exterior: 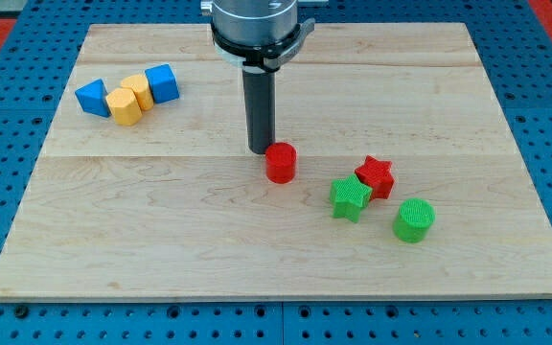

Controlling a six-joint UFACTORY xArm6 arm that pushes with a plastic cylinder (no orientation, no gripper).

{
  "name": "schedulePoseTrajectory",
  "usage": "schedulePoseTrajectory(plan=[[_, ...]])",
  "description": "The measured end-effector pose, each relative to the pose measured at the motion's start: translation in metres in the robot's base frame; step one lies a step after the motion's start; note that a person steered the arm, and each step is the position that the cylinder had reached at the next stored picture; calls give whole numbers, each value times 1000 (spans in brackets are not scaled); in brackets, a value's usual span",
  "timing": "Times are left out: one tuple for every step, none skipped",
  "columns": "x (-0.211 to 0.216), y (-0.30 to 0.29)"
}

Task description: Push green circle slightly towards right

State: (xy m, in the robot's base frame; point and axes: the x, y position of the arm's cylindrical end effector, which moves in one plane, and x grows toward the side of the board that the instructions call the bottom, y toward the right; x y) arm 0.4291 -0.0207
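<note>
The green circle (414, 219) lies on the wooden board at the view's lower right. My tip (260, 150) rests on the board near the middle, well to the left of and above the green circle. A red circle (280, 163) sits just right of and below my tip, almost touching it. A green star (350, 198) and a red star (376, 176) lie between the red circle and the green circle; the two stars touch each other.
At the view's upper left a cluster holds a blue block (93, 97), two yellow blocks (124, 105) (138, 89) and a blue cube (162, 83). The wooden board (161, 240) lies on a blue perforated table; its right edge is well to the right of the green circle.
</note>
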Motion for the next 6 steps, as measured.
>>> schedulePoseTrajectory(plan=[[0,0],[57,1],[111,5],[131,89],[101,163],[87,150]])
